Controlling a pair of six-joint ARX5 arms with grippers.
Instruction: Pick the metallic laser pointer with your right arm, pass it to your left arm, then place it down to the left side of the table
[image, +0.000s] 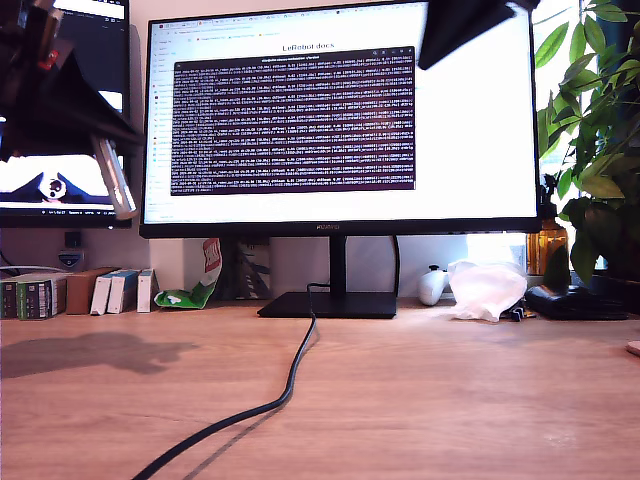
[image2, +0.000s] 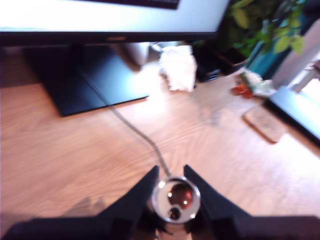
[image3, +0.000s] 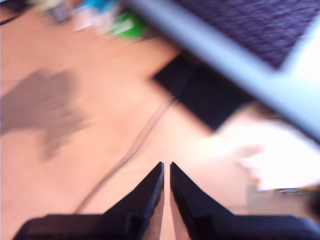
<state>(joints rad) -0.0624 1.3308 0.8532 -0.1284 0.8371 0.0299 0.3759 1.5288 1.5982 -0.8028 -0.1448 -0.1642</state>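
Metallic laser pointer (image2: 175, 200), stiff, slick and light, sits clamped at mid-barrel in my first gripper (image2: 171, 186), upper left of the exterior view; my second gripper (image3: 166, 172) hangs nearly closed, empty

Shiny metal laser pointer (image2: 175, 199), wood-grain table (image: 450, 400)

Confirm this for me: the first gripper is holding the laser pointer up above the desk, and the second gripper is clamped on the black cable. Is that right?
Not quite. My second gripper holds nothing: the second wrist view shows its fingers nearly together with only bare table between them, and the black cable lies on the wood below. The rest holds: my first gripper grips the laser pointer above the desk.
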